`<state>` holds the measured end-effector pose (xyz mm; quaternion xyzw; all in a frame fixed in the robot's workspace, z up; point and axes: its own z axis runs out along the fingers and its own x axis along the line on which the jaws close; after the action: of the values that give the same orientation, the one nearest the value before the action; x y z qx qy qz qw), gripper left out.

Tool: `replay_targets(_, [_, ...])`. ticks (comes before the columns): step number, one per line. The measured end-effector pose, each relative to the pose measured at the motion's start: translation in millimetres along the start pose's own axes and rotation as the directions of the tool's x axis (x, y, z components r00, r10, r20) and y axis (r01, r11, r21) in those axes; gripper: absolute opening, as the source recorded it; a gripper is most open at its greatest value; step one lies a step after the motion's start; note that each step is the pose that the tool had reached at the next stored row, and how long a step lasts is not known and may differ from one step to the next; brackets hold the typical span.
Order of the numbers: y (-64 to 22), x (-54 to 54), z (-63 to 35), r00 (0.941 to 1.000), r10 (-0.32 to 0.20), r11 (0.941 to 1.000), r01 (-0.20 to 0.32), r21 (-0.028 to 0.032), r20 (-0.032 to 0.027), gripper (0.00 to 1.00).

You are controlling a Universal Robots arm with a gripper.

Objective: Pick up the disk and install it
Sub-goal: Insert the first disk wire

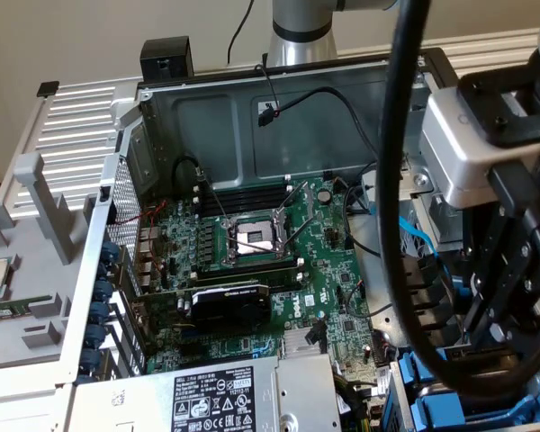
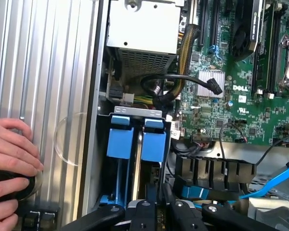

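Observation:
The disk (image 2: 154,144) stands edge-on in the drive cage (image 2: 137,111), showing its bright blue carrier frame and a thin silver side. A second blue-handled carrier (image 2: 120,142) sits in the slot right beside it. My gripper (image 2: 159,211) is directly over the near end of the disk, its black fingers (image 2: 144,214) drawn in close around that end. In the exterior view the gripper (image 1: 508,306) hangs above the blue carriers (image 1: 432,400) at the case's corner, on the exterior view's right.
The open computer case holds a green motherboard (image 1: 252,252), a power supply (image 2: 142,29) and loose black cables (image 2: 173,84). A blue cable (image 2: 279,180) runs beside the cage. A person's hand (image 2: 9,154) rests on a black round object on the ribbed table. A thick black hose (image 1: 396,180) hangs in front.

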<state>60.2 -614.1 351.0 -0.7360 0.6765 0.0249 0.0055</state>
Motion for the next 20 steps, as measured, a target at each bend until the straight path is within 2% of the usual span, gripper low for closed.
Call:
replay_targets(8, [-3.3,0.0,0.2,0.9991,0.043,0.9991,-0.043,0.0008,-0.0004,0.17])
replay_targets(10, [-3.4,0.0,0.7,0.9985,0.055,0.9985,-0.055,-0.0005,-0.0003,0.17])
replay_targets(12, [-3.9,0.0,1.3,0.998,0.063,0.998,-0.063,-0.005,-0.0058,0.17])
replay_targets(14, [-4.0,0.0,1.7,0.9976,0.067,0.9977,-0.067,-0.0075,-0.0193,0.17])
replay_targets(15, [-4.1,-0.4,1.8,0.9975,0.067,0.9977,-0.068,-0.0076,-0.0226,0.17])
replay_targets(20, [-4.5,-0.6,2.2,0.9971,0.072,0.9973,-0.072,-0.0074,-0.0233,0.17])
